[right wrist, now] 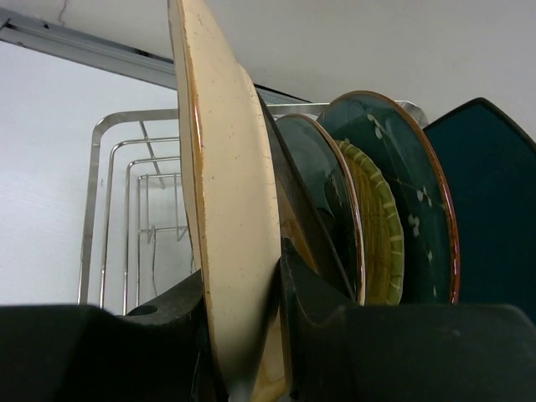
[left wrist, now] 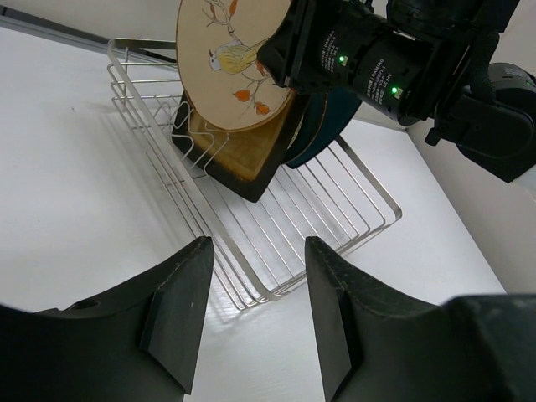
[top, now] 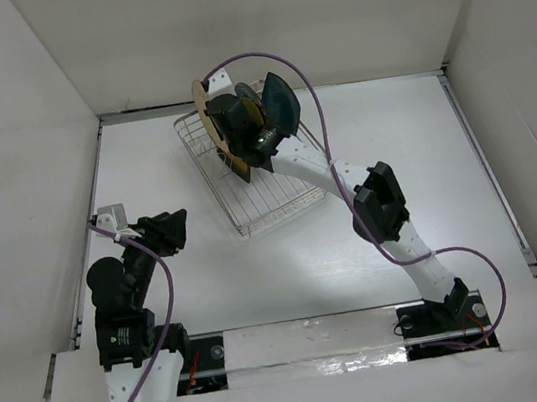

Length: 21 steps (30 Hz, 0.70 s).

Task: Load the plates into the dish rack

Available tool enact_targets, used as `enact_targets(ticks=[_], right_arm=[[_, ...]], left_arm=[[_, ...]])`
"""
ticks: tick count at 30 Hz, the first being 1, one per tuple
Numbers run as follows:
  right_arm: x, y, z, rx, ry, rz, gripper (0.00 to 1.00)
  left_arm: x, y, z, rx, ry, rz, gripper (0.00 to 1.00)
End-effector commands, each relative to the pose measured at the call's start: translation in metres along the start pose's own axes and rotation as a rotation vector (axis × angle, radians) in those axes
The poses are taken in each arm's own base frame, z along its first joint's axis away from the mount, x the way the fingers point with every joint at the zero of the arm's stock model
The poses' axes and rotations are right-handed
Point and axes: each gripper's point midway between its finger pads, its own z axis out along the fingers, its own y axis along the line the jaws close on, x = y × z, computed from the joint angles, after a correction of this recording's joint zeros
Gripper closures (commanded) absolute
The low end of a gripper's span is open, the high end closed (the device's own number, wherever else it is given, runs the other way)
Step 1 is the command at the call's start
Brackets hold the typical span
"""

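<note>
My right gripper [top: 239, 137] [right wrist: 251, 285] is shut on the tan round plate with a bird drawing [top: 201, 105] [left wrist: 228, 63] [right wrist: 226, 209]. It holds the plate upright on edge over the dish rack [top: 270, 197] [left wrist: 285, 226] [right wrist: 107, 209], just in front of the mustard square black-rimmed plate [left wrist: 239, 163]. Behind stand a round teal plate [right wrist: 322, 188], the yellow woven-look plate [right wrist: 377, 230], another round teal plate with white flowers [right wrist: 406, 180] and the dark teal squarish plate [top: 281, 98] [right wrist: 494, 209]. My left gripper [top: 168, 231] [left wrist: 255, 249] is open and empty, high over the table left of the rack.
White walls enclose the table on the left, back and right. The rack sits at an angle near the back wall, its front half holding no plates. The right arm [top: 380, 204] stretches diagonally across the table's middle with its purple cable looping above.
</note>
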Motion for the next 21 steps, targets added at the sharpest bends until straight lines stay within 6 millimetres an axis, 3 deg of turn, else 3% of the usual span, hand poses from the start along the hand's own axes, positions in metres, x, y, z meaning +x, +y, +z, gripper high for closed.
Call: enact_targets(ticks=[1, 13, 19, 21], right_arm=[[-0.086, -0.009, -0.015, 0.005, -0.229, 0.181, 1.00], [-0.019, 0.023, 0.005, -0.062, -0.116, 0.167, 1.00], [-0.003, 0.043, -0.002, -0.105, -0.109, 0.154, 1.00], [-0.004, 0.048, -0.008, -0.123, -0.104, 0.150, 0.93]], left_arm=[[-0.009, -0.009, -0.001, 0.044, -0.042, 0.030, 0.55], [-0.008, -0.008, -0.001, 0.043, -0.044, 0.029, 0.54], [-0.009, -0.008, -0.002, 0.045, -0.050, 0.029, 0.54], [-0.009, -0.009, -0.002, 0.045, -0.051, 0.029, 0.54]])
